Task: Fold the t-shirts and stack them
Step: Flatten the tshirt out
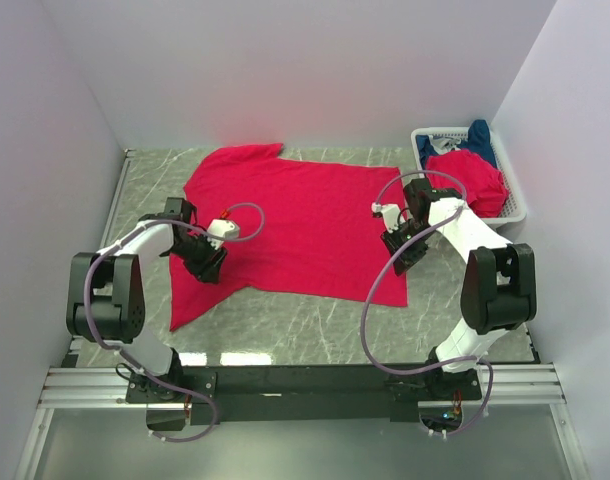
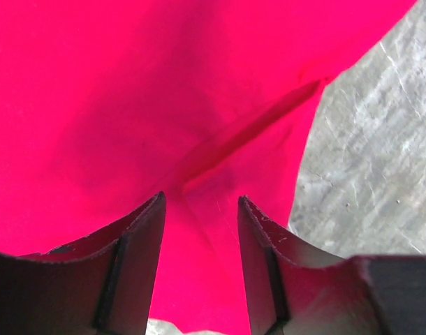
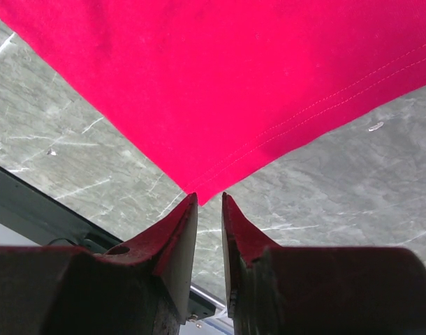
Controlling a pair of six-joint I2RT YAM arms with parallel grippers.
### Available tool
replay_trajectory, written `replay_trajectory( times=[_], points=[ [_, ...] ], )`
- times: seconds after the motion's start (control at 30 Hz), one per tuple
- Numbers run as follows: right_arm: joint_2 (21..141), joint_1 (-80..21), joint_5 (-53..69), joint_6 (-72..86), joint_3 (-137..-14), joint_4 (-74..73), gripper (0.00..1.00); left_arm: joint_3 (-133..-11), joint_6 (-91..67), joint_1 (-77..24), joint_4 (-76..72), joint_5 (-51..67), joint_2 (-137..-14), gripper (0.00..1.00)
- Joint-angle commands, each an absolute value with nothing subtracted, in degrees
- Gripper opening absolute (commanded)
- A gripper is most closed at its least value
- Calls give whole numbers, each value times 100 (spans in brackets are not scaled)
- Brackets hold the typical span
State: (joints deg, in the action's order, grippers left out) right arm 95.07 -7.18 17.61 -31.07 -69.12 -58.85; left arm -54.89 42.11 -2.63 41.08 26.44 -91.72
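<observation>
Left gripper (image 2: 199, 201) parted at a moderate width, nothing between the fingers, poised over the near-left part of the spread red t-shirt (image 1: 305, 215). Right gripper (image 3: 209, 197) nearly closed (only a narrow slit left), empty, tips at that shirt's near-right hem corner. Shirt lies flat mid-worktop (image 1: 315, 335); surface is grey, marbled, glossy. White walls (image 1: 285, 70) enclose three sides. White mesh basket (image 1: 516, 205) in the far-right corner holds a crumpled red t-shirt (image 1: 473, 178) and a dark blue t-shirt (image 1: 478, 132).
</observation>
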Motion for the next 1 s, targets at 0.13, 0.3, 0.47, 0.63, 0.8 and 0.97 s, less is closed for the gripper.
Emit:
replay_trajectory(
  times=[0.13,0.3,0.47,0.63,0.8,0.97],
  points=[
    [9554,-624,1688,-3111,-7049,-5994,27,-5757,4156,-439,3999,2645,-9360,40],
    [9562,-527,1679,-3181,-7101,-6038,27,-5730,4342,-483,4315,2707,-9168,16],
    [9589,-431,1723,-3225,-7075,-6047,26,-5757,4649,-536,4965,2883,-8816,6],
    [9589,-413,1758,-3225,-7093,-6038,24,-5626,4834,-816,5308,2936,-8306,1],
    [9642,-413,1784,-3217,-7163,-6091,24,-5344,4922,-1431,5554,2935,-8130,1],
    [9703,-422,1723,-3234,-7233,-6126,24,-5116,4983,-2302,5844,2910,-8051,11]
  ],
)
